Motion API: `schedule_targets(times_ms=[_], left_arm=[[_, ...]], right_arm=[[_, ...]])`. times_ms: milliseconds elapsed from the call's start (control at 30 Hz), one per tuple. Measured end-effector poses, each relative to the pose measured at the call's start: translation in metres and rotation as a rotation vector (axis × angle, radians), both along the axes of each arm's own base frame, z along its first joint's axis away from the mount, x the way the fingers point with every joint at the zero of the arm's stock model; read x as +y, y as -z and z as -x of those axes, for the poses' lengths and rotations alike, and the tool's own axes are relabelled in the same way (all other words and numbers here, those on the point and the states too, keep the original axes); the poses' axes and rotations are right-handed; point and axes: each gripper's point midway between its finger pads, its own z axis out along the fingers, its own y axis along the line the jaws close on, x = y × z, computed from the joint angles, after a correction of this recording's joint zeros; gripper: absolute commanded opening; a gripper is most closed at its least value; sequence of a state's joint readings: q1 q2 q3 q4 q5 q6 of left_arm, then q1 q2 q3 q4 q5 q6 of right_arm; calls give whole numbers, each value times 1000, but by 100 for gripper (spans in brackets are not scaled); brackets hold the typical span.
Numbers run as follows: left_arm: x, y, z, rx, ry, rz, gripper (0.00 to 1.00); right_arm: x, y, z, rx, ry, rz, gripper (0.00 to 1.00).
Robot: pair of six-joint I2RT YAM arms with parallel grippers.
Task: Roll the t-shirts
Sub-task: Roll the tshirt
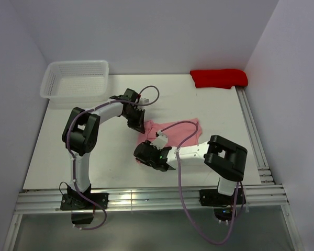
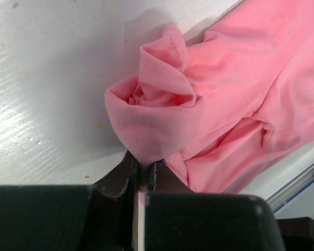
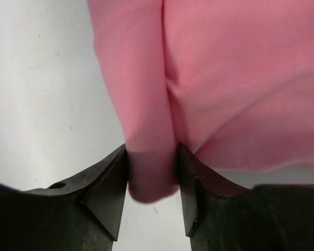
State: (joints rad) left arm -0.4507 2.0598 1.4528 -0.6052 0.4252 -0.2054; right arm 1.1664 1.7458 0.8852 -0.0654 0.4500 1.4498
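The salmon-pink t-shirt (image 1: 179,130) lies bunched and partly rolled in the middle of the table. My left gripper (image 1: 137,124) is shut on its far left end; in the left wrist view the jaws (image 2: 144,166) pinch a curled fold of the shirt (image 2: 162,112). My right gripper (image 1: 146,152) is partly open around the near left end; in the right wrist view a thick rolled fold of the shirt (image 3: 146,130) sits between the fingers (image 3: 152,157). Most of the shirt's near edge is hidden under the right arm.
A white mesh basket (image 1: 76,79) stands at the back left. A folded red cloth (image 1: 219,78) lies at the back right. A metal rail (image 1: 146,198) runs along the table's front edge, another along the right edge (image 1: 254,136).
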Motion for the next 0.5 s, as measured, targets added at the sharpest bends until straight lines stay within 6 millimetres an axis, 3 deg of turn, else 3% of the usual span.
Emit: schedule_targets(times_ms=[100, 300, 400, 500], left_arm=[[0, 0, 0, -8, 1, -19, 0], [0, -1, -5, -34, -3, -50, 0], [1, -1, -5, -39, -4, -56, 0], [0, -1, -5, -41, -4, -59, 0]], right_arm=[[4, -4, 9, -2, -25, 30, 57], [-5, -7, 30, 26, -92, 164, 58], [-11, -25, 26, 14, -89, 234, 57], [-6, -56, 15, -33, -77, 261, 55]])
